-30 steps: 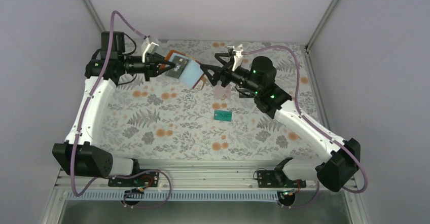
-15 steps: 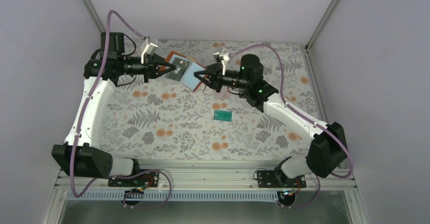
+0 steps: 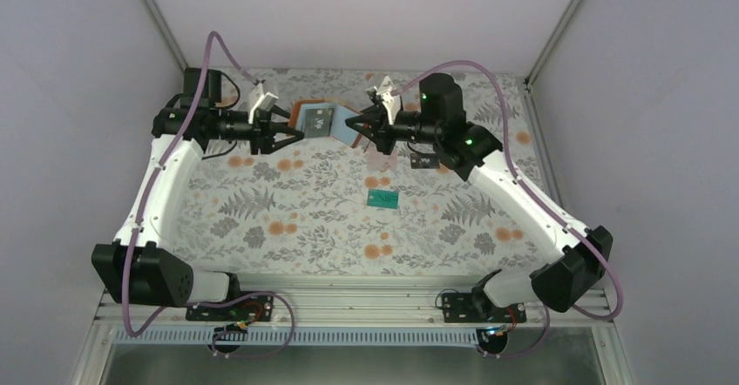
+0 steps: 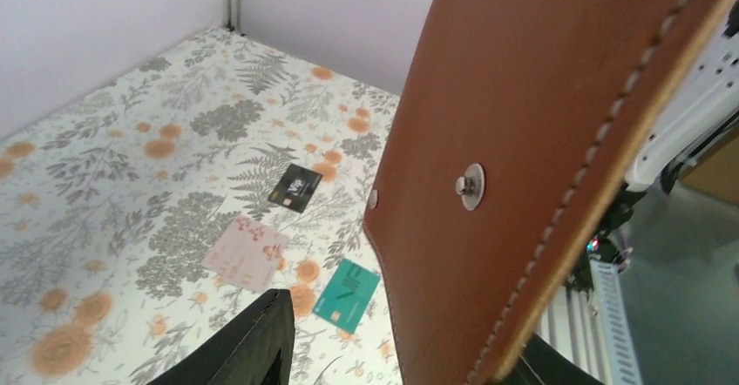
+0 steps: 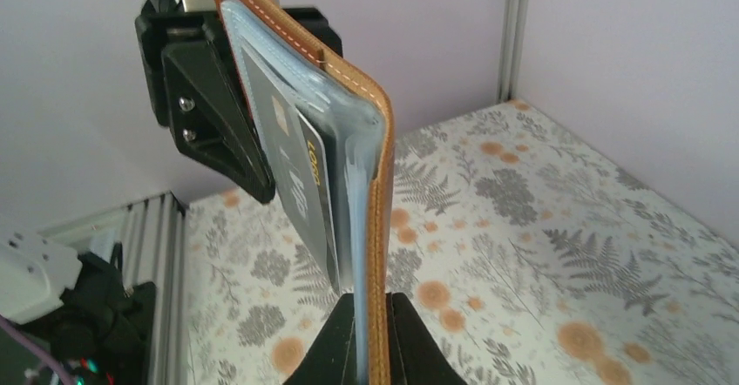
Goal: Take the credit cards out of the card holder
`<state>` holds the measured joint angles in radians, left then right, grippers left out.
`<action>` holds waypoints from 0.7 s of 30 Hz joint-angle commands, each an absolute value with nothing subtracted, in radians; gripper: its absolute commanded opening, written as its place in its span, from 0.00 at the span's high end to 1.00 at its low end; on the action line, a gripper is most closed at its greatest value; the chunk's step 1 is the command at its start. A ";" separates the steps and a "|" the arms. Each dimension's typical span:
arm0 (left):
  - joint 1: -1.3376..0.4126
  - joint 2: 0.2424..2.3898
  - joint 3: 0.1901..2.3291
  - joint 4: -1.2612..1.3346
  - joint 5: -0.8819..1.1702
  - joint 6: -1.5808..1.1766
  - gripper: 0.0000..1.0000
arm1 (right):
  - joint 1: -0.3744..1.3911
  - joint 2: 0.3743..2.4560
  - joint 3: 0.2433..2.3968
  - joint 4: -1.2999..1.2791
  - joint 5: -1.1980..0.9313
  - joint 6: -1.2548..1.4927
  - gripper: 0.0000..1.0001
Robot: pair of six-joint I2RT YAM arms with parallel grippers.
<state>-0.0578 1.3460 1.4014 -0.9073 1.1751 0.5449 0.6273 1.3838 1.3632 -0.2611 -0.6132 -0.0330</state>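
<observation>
The card holder point(image 3: 315, 120) hangs open in the air at the back of the table, rust-brown outside point(image 4: 523, 141), pale blue inside point(image 5: 353, 154). My right gripper point(image 5: 373, 305) is shut on its lower edge and is seen from above point(image 3: 355, 128) at its right end. A dark credit card point(image 5: 305, 189) sticks out of a pocket. My left gripper point(image 3: 281, 132) stands open at the holder's left end, its near finger point(image 4: 253, 341) apart from the leather. On the table lie a pink card point(image 4: 246, 253), a teal card point(image 3: 383, 199) and a black card point(image 4: 294, 186).
The table wears a floral cloth point(image 3: 288, 219). Grey walls close it in at the back and both sides, with metal posts in the far corners point(image 5: 514, 28). The rail with both arm bases point(image 3: 349, 302) runs along the near edge.
My right gripper has closed on the holder's right end. My left gripper has opened and moved down a little. The holder has shifted slightly.
</observation>
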 commanded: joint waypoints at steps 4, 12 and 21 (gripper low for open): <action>-0.137 1.320 1.410 -0.913 1.094 0.626 0.36 | 0.622 1.381 1.478 -0.526 -0.514 -0.169 0.96; -0.197 1.339 1.399 -0.886 1.058 0.594 0.25 | 0.623 1.429 1.575 -0.605 -0.451 -0.155 0.96; -0.205 1.349 1.373 -0.758 0.911 0.476 0.00 | 0.640 1.520 1.696 -0.695 -0.291 -0.042 0.96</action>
<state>-0.1986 1.3434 1.3949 -0.8677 1.0111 0.5549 0.6277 1.4826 1.6268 -0.6487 -0.3752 -0.1219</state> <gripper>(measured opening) 0.997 0.062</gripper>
